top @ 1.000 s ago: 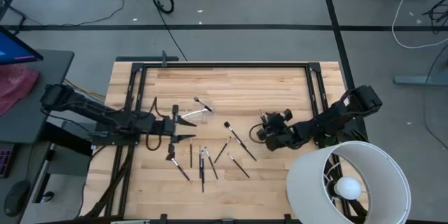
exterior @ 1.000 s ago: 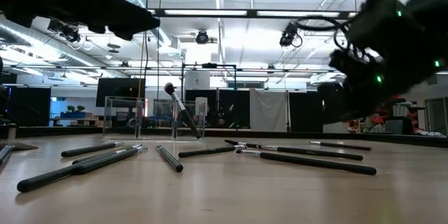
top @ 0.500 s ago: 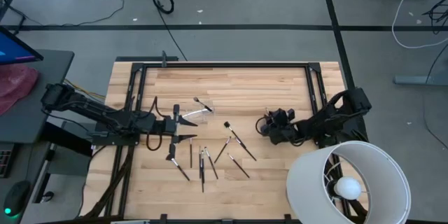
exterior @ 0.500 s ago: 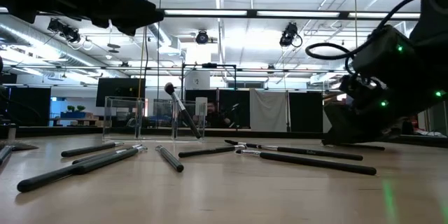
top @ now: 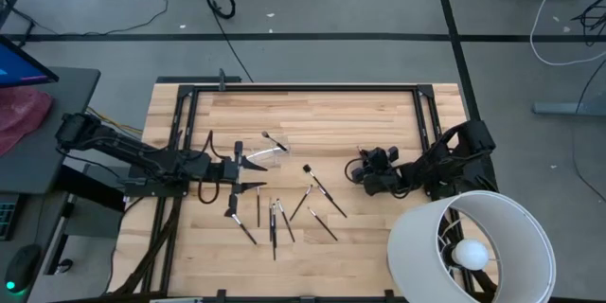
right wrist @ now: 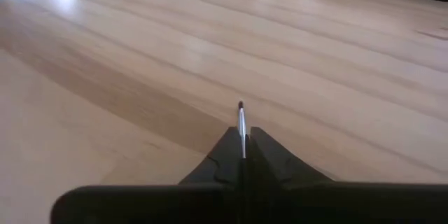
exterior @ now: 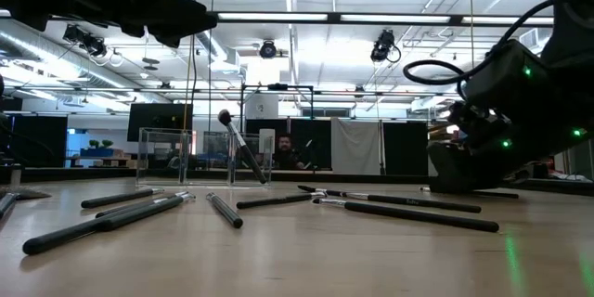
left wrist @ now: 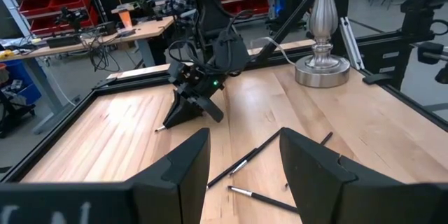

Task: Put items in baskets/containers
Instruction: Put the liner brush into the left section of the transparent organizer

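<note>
Several thin dark makeup brushes (top: 275,216) lie loose on the wooden table near its middle and front. The clear container (top: 270,150) stands left of centre, and one brush (exterior: 239,148) leans in it, bristles up. My left gripper (top: 256,172) hovers open just on the near side of the container, with nothing between its fingers. At the table's right, my right gripper (top: 363,172) is down at the table top and shut on a thin brush (right wrist: 241,115). It also shows in the left wrist view as my right gripper (left wrist: 168,120). My right gripper pinches the thin brush between its two fingers. The brush's silver-tipped end (right wrist: 241,110) sticks out just past the fingertips, so the brush runs along the fingers. The fingers slant down from the table's right, their tips at the table top. Whether the brush is lifted, I cannot tell.
A big white lamp shade (top: 469,246) fills the near right corner, with its silver lamp base (left wrist: 322,70) beside my right arm. A black frame (top: 303,87) rims the table. A person (exterior: 283,148) sits in the room beyond the far edge.
My right gripper has come down from above the table to the table top and drawn a little toward the right edge.
</note>
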{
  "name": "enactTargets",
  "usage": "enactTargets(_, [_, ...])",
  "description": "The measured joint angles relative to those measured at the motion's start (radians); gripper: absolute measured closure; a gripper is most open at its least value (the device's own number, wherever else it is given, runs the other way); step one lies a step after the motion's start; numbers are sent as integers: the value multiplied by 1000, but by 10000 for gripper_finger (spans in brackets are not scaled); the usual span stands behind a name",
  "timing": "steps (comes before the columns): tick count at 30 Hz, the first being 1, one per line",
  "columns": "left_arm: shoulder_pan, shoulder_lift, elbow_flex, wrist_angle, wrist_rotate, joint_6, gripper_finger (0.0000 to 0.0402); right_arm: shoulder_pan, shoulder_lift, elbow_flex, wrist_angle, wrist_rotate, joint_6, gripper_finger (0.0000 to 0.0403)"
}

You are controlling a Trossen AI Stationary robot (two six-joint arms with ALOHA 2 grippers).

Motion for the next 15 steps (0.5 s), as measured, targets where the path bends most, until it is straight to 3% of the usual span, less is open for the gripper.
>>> enactTargets(6, [-1,0,0,-5,5,-11,225,-4,8,-7,237,-60,-170,393])
enactTargets(11, [-1,0,-1,-107,69,-82,225,-18,5,3,581,-288,-395,392])
enactTargets(15, [0,27,-2,-123,79,-105,225,-38,3,70,748,-471,-557,392])
